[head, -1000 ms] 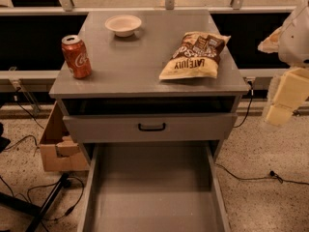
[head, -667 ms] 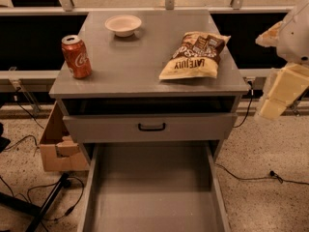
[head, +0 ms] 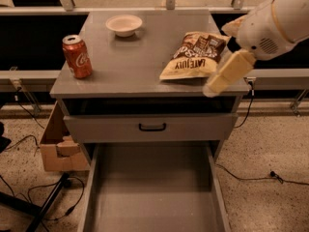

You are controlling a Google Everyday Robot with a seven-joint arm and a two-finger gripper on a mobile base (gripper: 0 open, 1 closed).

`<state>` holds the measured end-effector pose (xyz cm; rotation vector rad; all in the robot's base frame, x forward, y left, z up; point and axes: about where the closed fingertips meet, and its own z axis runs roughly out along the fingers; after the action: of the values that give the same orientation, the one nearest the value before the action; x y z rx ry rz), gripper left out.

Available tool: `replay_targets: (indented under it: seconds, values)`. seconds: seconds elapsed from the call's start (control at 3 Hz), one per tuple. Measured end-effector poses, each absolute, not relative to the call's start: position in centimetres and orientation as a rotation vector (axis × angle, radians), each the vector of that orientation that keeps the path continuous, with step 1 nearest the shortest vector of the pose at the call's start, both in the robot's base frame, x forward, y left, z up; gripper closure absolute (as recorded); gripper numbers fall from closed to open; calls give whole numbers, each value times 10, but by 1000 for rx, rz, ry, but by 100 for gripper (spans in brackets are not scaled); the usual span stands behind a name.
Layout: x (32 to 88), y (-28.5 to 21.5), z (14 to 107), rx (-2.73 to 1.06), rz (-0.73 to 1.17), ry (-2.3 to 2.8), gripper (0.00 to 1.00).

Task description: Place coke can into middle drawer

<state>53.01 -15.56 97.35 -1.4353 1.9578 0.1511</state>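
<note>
The coke can (head: 77, 56), red with a white logo and silver top, stands upright on the left side of the grey cabinet top (head: 130, 62). The middle drawer (head: 152, 190) is pulled out at the bottom of the view, with a bare grey floor and low side walls. My gripper (head: 221, 77), cream-coloured on a white arm, hangs at the cabinet top's right front corner. It is beside the chip bag, far right of the can, and holds nothing that I can see.
A brown chip bag (head: 195, 56) lies on the right of the top. A small white bowl (head: 124, 24) sits at the back. A closed drawer front with a black handle (head: 152, 127) is above the open drawer. A cardboard box (head: 58, 146) and cables lie on the floor at the left.
My arm and gripper have moved left, from beside the cabinet to over its right front corner next to the chip bag. The can and drawer have not moved.
</note>
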Motion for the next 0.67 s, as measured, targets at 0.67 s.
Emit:
replay_targets:
  seconds: [0.67]
  values:
    - [611,-51,974,-1227,430,1590,0]
